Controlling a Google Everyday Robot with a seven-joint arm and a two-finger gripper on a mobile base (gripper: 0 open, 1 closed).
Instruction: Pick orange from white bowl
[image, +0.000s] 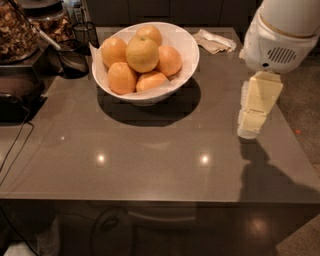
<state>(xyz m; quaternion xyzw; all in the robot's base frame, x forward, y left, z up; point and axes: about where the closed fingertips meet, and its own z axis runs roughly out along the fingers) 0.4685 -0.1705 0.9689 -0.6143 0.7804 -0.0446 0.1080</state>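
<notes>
The white bowl (175, 82) stands on the far middle of the grey table. It holds several round fruits. The orange (142, 53) is the largest and palest, lying on top in the middle of the pile. Smaller, deeper-orange fruits (121, 77) surround it. My gripper (251, 122) hangs at the right side of the table, well to the right of the bowl and lower in the view. It is cream-coloured, points down, and touches nothing.
The white arm housing (280, 35) fills the top right. A crumpled napkin (215, 41) lies behind the bowl at the right. A dark wire basket (75, 57), jars of snacks (17, 30) and a black cable (15, 145) sit at the left.
</notes>
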